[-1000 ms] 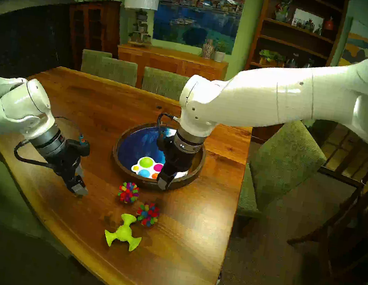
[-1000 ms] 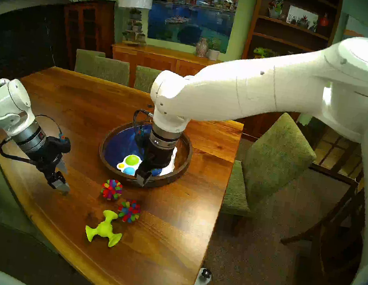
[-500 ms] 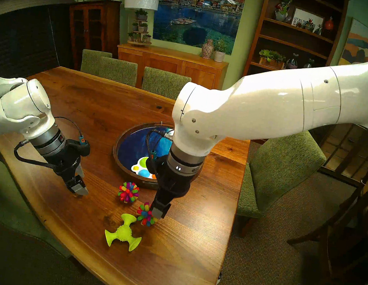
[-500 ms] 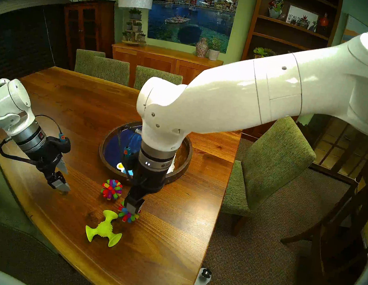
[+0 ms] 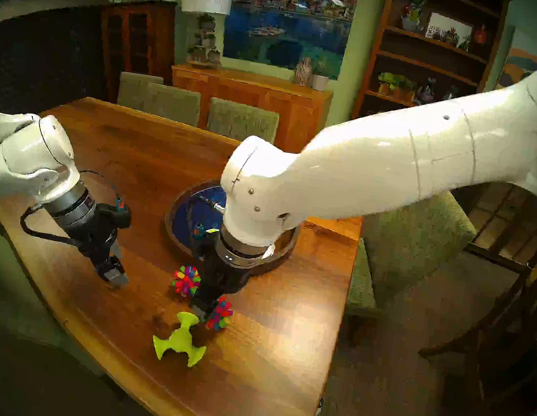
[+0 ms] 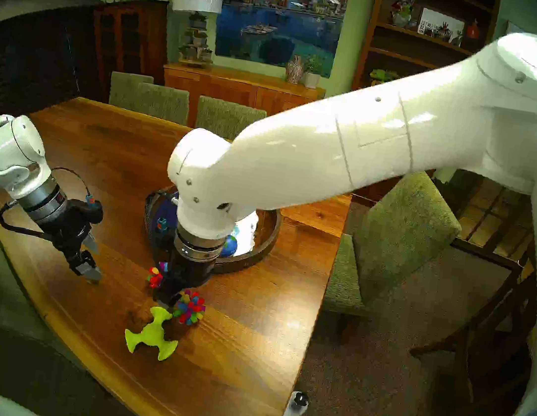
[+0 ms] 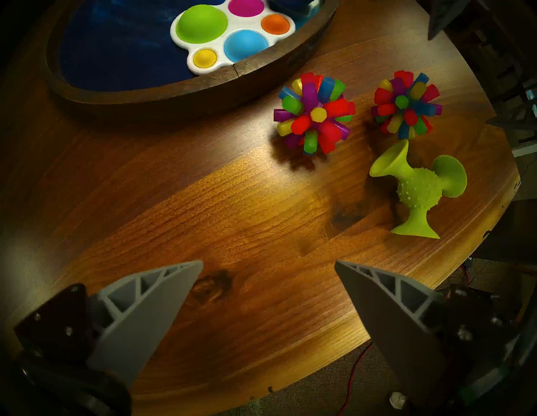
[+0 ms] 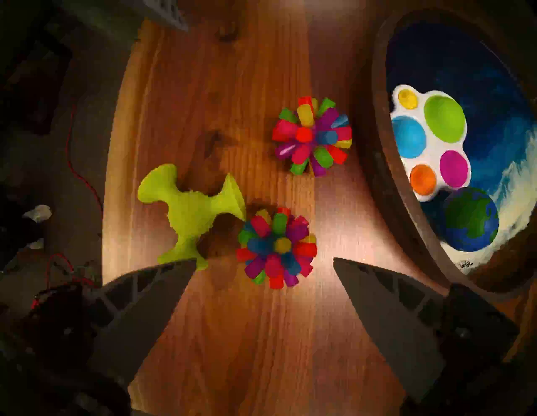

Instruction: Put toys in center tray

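1. Right wrist view shows the right gripper (image 8: 263, 293) spread wide, empty, above the nearer spiky ball (image 8: 276, 247) on the worktop (image 8: 232, 348).
2. Judged step: reaching; next, descend and close.
3. Lime suction-cup toy (image 8: 189, 212) touches that ball; tray (image 8: 386, 186) rim stands near.
4. Left gripper (image 7: 268, 290) hangs open.

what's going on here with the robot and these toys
The robot is moving toys into the round tray. The globe ball and a popper toy already lie in it. Two spiky balls and the green suction toy sit on the table. The right gripper hangs open over the nearer spiky ball, not gripping it. The left gripper is open and empty, off to the side.
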`<state>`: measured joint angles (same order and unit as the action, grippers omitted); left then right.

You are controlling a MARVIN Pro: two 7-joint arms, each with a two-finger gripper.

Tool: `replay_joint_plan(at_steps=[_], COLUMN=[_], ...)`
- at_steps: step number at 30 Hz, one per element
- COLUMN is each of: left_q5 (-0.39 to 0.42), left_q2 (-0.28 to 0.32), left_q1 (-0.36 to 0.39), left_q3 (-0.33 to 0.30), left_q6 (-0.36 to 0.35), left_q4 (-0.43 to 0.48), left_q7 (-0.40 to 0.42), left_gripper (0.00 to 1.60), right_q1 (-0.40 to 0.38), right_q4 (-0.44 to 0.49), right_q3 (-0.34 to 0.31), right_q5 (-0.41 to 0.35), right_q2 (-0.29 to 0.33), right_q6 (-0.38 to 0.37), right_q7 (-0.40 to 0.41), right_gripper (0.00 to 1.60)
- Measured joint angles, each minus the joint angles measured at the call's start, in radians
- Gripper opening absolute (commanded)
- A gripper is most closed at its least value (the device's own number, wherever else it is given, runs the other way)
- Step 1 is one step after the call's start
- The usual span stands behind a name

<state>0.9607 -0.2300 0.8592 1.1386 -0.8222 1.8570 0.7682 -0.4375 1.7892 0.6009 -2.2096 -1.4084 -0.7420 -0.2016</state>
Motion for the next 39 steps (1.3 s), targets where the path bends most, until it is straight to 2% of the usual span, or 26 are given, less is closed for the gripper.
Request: replay_joint_plan(at_steps=[6,14,21,29,30,31,32,33,34,35,39], left_q5=[0.0,0.0,0.0,0.0,0.0,0.0,0.0,0.0,0.0,0.0,0.0], left_q2=[0.0,0.0,0.0,0.0,0.0,0.0,0.0,0.0,0.0,0.0,0.0], left_q1=[0.0,0.0,0.0,0.0,0.0,0.0,0.0,0.0,0.0,0.0,0.0], left_q3=[0.0,0.0,0.0,0.0,0.0,0.0,0.0,0.0,0.0,0.0,0.0], left_q6=[0.0,-0.001,-0.002,-0.002,-0.002,-0.002,-0.002,-0.002,-0.002,-0.002,-0.002], left_q4=[0.0,0.001,0.001,0.001,0.001,0.001,0.001,0.001,0.001,0.001,0.001], left_q7=[0.0,0.0,0.0,0.0,0.0,0.0,0.0,0.0,0.0,0.0,0.0], left_gripper=[1.6,1.6,1.6,1.6,1.6,1.6,1.6,1.6,1.6,1.6,1.6], right_q1=[0.036,0.052,0.054,0.106,0.116,0.12,0.125,0.132,0.139,0.146,0.156], right_q4=[-0.075,-0.112,-0.118,-0.154,-0.161,-0.164,-0.167,-0.173,-0.179,-0.185,-0.206], right_q3=[0.021,0.057,0.067,0.08,0.083,0.084,0.086,0.088,0.091,0.093,0.093], right_q5=[-0.083,-0.171,-0.202,-0.181,-0.176,-0.173,-0.171,-0.167,-0.163,-0.159,-0.15], right_q2=[-0.076,-0.126,-0.135,-0.135,-0.136,-0.137,-0.138,-0.139,-0.141,-0.143,-0.149], right_q6=[-0.002,-0.025,-0.031,-0.01,-0.007,-0.006,-0.005,-0.003,-0.002,-0.001,0.002], right_q7=[-0.075,-0.138,-0.152,-0.115,-0.109,-0.106,-0.104,-0.099,-0.095,-0.089,-0.075], right_gripper=[1.6,1.6,1.6,1.6,1.45,1.45,1.2,0.82,0.29,0.0,0.0])
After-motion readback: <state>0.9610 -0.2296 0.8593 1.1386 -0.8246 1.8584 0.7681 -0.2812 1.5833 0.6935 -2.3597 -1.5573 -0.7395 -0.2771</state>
